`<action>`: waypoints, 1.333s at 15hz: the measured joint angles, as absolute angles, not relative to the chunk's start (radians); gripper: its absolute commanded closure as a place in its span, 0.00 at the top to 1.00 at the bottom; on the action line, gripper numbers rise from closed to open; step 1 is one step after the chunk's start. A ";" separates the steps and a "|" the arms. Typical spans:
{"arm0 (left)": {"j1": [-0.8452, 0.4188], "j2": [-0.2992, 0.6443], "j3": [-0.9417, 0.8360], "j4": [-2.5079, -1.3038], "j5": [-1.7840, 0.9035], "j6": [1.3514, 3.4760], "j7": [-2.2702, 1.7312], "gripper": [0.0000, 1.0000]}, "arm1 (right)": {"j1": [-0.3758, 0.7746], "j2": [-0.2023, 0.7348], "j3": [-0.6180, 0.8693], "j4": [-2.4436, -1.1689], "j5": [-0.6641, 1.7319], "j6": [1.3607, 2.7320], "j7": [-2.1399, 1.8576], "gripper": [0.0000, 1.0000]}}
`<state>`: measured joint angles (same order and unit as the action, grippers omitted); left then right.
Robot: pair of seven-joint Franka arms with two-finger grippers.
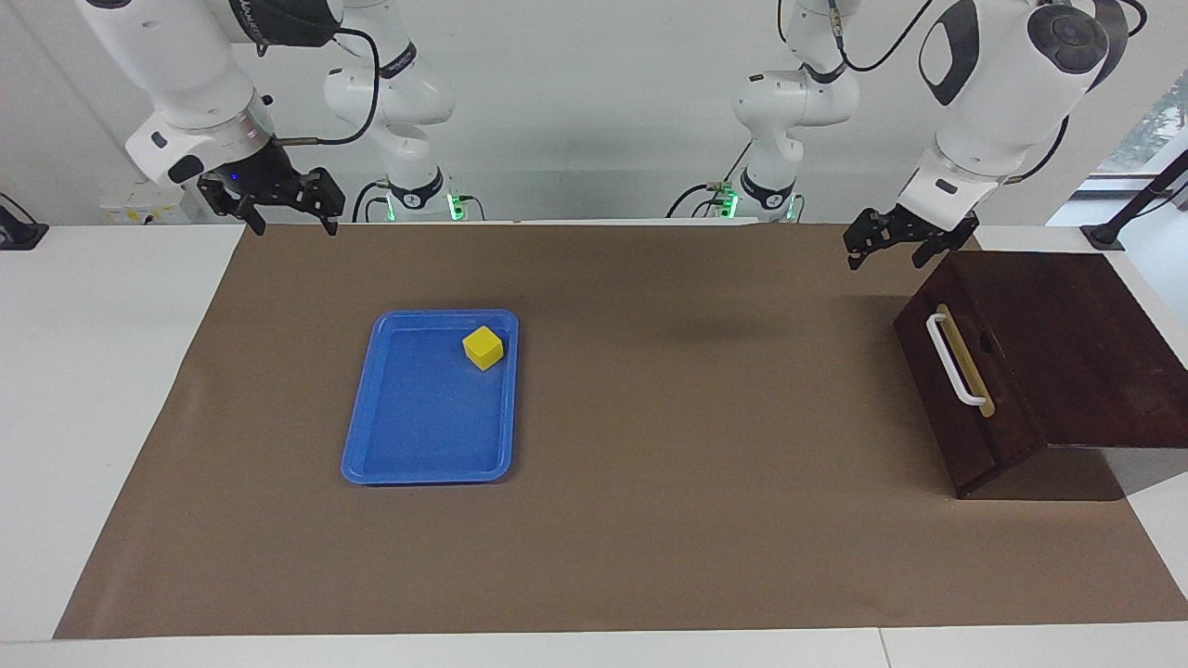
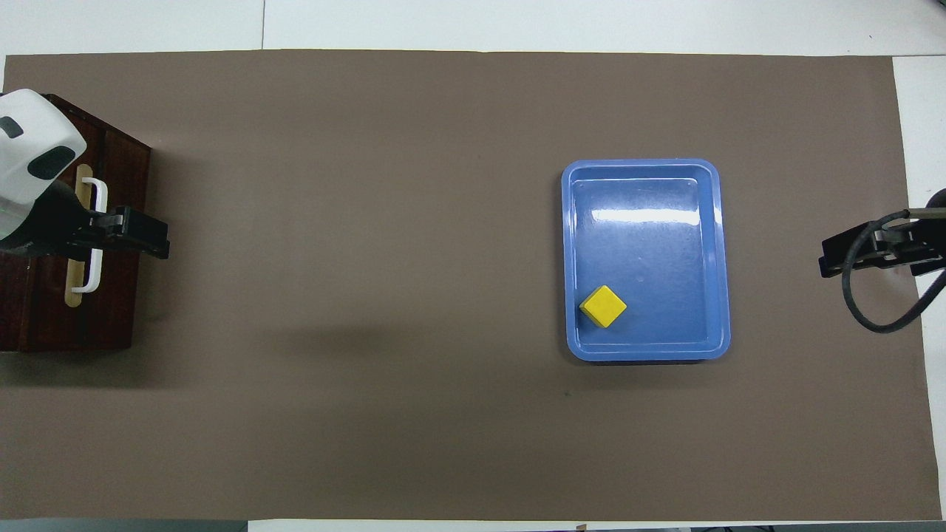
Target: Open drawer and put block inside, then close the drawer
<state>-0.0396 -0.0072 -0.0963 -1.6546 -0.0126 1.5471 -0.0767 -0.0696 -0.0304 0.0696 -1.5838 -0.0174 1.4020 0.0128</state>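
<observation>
The drawer (image 1: 998,431) (image 2: 111,310) is closed in its dark brown box at the left arm's end of the table, its white handle (image 1: 954,362) (image 2: 97,270) facing the table's middle. The yellow block (image 1: 483,347) (image 2: 604,306) lies in a blue tray (image 1: 418,417) (image 2: 643,244), in the tray's corner nearer to the robots. My left gripper (image 1: 886,255) (image 2: 157,242) hangs open and empty in the air by the box's handle side, touching nothing. My right gripper (image 1: 292,221) (image 2: 831,262) waits open and empty, raised over the mat's edge at the right arm's end.
A brown mat (image 1: 650,520) covers most of the white table. The tray sits on it toward the right arm's end. The stretch of mat between tray and drawer box holds nothing.
</observation>
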 measured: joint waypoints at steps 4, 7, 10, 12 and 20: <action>-0.040 -0.007 -0.096 -1.655 -0.013 1.547 -0.077 1.00 | -0.070 -0.030 0.070 -1.584 -0.017 1.402 0.013 1.00; -0.040 -0.007 -0.096 -1.655 -0.013 1.547 -0.077 1.00 | -0.069 -0.030 0.073 -1.584 -0.022 1.402 0.012 1.00; -0.040 -0.007 -0.096 -1.655 -0.013 1.547 -0.077 1.00 | -0.069 -0.030 0.074 -1.584 -0.024 1.402 0.012 1.00; -0.040 -0.007 -0.096 -1.655 -0.013 1.547 -0.077 1.00 | -0.071 -0.030 0.071 -1.587 -0.019 1.402 0.063 1.00; -0.040 -0.007 -0.096 -1.655 -0.013 1.547 -0.077 1.00 | -0.149 0.023 0.063 -1.666 0.241 1.438 0.535 1.00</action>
<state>-0.0396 -0.0072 -0.0963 -1.6546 -0.0126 1.5471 -0.0767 -0.1495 0.0229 0.0627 -1.6663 0.2407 1.4380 0.5349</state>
